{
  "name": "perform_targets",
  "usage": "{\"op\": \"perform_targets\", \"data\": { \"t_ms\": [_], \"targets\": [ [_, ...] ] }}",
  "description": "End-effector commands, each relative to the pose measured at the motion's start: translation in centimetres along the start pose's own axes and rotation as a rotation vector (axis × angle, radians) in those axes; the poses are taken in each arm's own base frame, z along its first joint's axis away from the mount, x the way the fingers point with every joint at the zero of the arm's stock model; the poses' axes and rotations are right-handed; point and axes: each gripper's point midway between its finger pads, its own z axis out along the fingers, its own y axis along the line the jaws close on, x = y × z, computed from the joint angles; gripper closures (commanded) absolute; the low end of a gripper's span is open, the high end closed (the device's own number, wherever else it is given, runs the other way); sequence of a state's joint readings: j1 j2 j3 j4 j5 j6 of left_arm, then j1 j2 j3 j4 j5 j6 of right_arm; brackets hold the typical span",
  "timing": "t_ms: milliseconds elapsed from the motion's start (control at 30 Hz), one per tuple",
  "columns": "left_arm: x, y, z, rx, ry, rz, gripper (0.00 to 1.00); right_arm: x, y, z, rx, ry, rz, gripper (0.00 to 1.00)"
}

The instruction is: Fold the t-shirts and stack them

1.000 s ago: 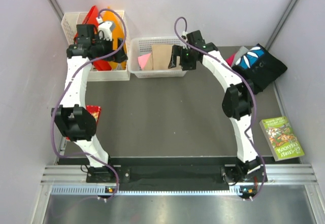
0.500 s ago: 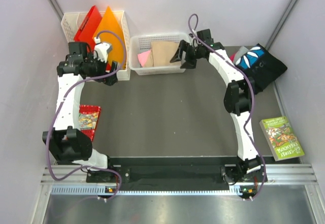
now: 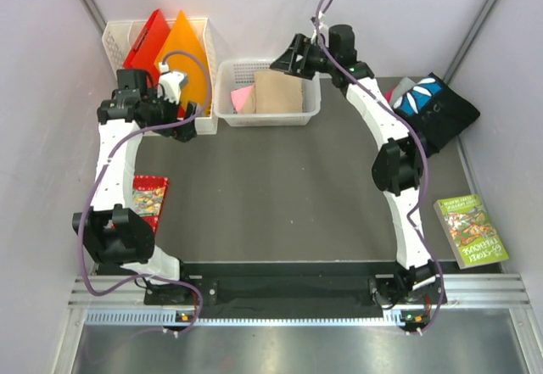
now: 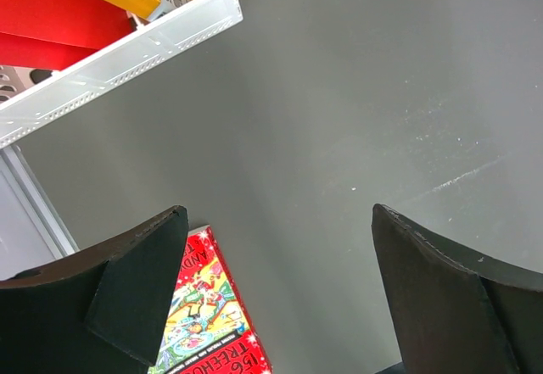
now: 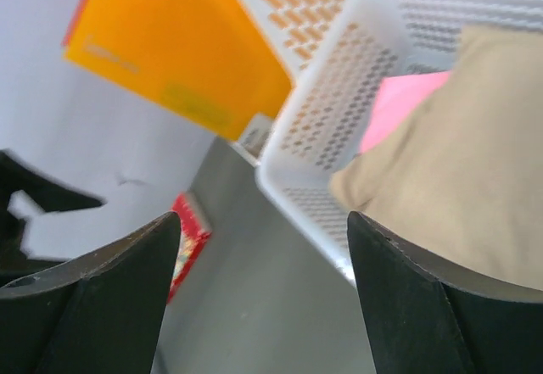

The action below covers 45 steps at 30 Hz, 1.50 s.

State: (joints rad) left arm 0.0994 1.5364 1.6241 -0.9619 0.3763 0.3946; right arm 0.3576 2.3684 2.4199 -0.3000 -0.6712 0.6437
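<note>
My right gripper [image 3: 287, 58] hangs spread and empty over the white mesh plastic basket [image 3: 267, 122], which holds the folded tan t-shirt [image 3: 276, 92] and pink t-shirt [image 3: 242, 100]. My left gripper [image 4: 280, 213], likewise spread and empty, hovers above the dark grey desk [image 4: 339, 94].

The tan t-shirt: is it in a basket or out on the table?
In: the tan t-shirt lies inside the middle white basket, beside the pink t-shirt.

Dark counter [image 3: 280, 187]: folder basket [image 3: 112, 39] and shirt basket [image 3: 263, 120] at the far edge, black t-shirt [image 3: 445, 115] far right, red book [image 3: 148, 200] left
</note>
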Motion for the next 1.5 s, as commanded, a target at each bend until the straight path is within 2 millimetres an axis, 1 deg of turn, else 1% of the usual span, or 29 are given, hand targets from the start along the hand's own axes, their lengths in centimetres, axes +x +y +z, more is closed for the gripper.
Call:
{"op": "perform_targets", "data": {
  "t_ms": [0,67,100,133,167,233,300,400,433,500,533,567,600,633,667,700,733,800,833,867,900,967,1000,1033,1067,1167,1200,1267,1467],
  "targets": [
    [-1.5,0.4,-2.0,-0.038,-0.050,0.026,0.06,1.9,-9.2,1.8,0.253,-0.013,-0.052,0.20],
    [-1.4,0.4,-2.6,-0.049,-0.047,0.042,0.06,2.2,-11.8,2.1,0.340,-0.027,-0.089,0.20],
    [-1.5,0.5,-2.9,-0.056,-0.049,0.045,0.06,2.4,-12.5,2.2,0.363,-0.029,-0.100,0.20],
    [-1.6,0.6,-3.1,-0.063,-0.050,0.047,0.06,1.8,-12.8,2.3,0.391,-0.052,-0.119,0.21],
    [-1.4,0.8,-3.3,-0.067,-0.041,0.047,0.06,2.0,-13.7,2.5,0.406,-0.052,-0.128,0.21],
    [-1.7,0.9,-3.8,-0.078,-0.050,0.052,0.06,1.9,-14.6,2.8,0.422,-0.067,-0.132,0.21],
    [-1.9,1.1,-4.2,-0.084,-0.056,0.051,0.06,2.4,-15.1,3.0,0.433,-0.061,-0.124,0.22],
    [-2.0,1.5,-4.2,-0.093,-0.058,0.048,0.06,4.6,-16.1,3.1,0.482,-0.001,-0.133,0.22],
    [-2.0,1.7,-4.1,-0.094,-0.059,0.046,0.06,5.0,-15.8,3.1,0.487,0.018,-0.150,0.22],
    [-2.1,2.0,-3.9,-0.098,-0.061,0.041,0.06,7.2,-16.6,2.4,0.541,0.086,-0.150,0.22],
    [-2.2,2.2,-3.5,-0.097,-0.062,0.040,0.06,7.5,-15.8,2.1,0.550,0.104,-0.177,0.22],
    [-2.2,2.4,-3.4,-0.099,-0.064,0.033,0.06,8.1,-15.7,1.7,0.569,0.128,-0.181,0.22],
    [-2.3,2.4,-3.3,-0.098,-0.066,0.030,0.06,9.7,-16.4,1.0,0.607,0.177,-0.174,0.22],
    [-2.4,2.8,-2.8,-0.100,-0.066,0.024,0.06,9.6,-15.1,0.4,0.609,0.187,-0.201,0.22],
    [-2.4,2.9,-2.6,-0.098,-0.066,0.014,0.06,10.0,-14.7,0.1,0.615,0.202,-0.212,0.22],
    [-2.6,3.0,-2.5,-0.100,-0.069,0.008,0.06,11.0,-15.0,-0.7,0.655,0.232,-0.216,0.21],
    [-2.6,3.1,-2.1,-0.092,-0.068,0.001,0.06,10.5,-13.7,-1.1,0.653,0.231,-0.251,0.21],
    [-2.8,3.3,-1.9,-0.088,-0.071,-0.015,0.06,10.9,-13.3,-1.8,0.672,0.252,-0.260,0.20],
    [-2.7,3.3,-1.7,-0.084,-0.070,-0.020,0.06,10.5,-12.5,-1.9,0.667,0.247,-0.270,0.19],
    [-2.8,3.3,-1.6,-0.084,-0.072,-0.025,0.06,10.7,-12.3,-1.9,0.664,0.250,-0.272,0.19],
    [-2.8,3.3,-1.5,-0.081,-0.070,-0.030,0.06,10.0,-11.8,-1.8,0.666,0.232,-0.287,0.17],
    [-2.5,3.3,-1.4,-0.078,-0.064,-0.033,0.07,9.8,-11.7,-1.4,0.670,0.230,-0.297,0.17],
    [-2.5,3.3,-1.4,-0.079,-0.062,-0.035,0.07,8.7,-11.2,-1.2,0.667,0.202,-0.304,0.17],
    [-2.4,3.4,-1.4,-0.081,-0.060,-0.033,0.07,8.7,-11.5,-1.0,0.673,0.199,-0.303,0.17],
    [-2.4,3.4,-1.4,-0.083,-0.057,-0.031,0.07,8.1,-11.4,-0.9,0.678,0.181,-0.310,0.16],
    [-2.2,3.3,-1.6,-0.083,-0.056,-0.030,0.07,7.0,-12.5,-0.7,0.722,0.135,-0.333,0.16],
    [-2.1,3.3,-1.7,-0.083,-0.053,-0.029,0.07,7.1,-13.7,-0.7,0.748,0.133,-0.335,0.15],
    [-2.0,3.2,-1.8,-0.083,-0.048,-0.028,0.07,6.3,-14.2,-0.4,0.752,0.107,-0.337,0.15],
    [-1.7,3.0,-2.7,-0.086,-0.036,-0.012,0.07,7.8,-17.4,0.6,0.767,0.126,-0.330,0.15]
  ]
}}
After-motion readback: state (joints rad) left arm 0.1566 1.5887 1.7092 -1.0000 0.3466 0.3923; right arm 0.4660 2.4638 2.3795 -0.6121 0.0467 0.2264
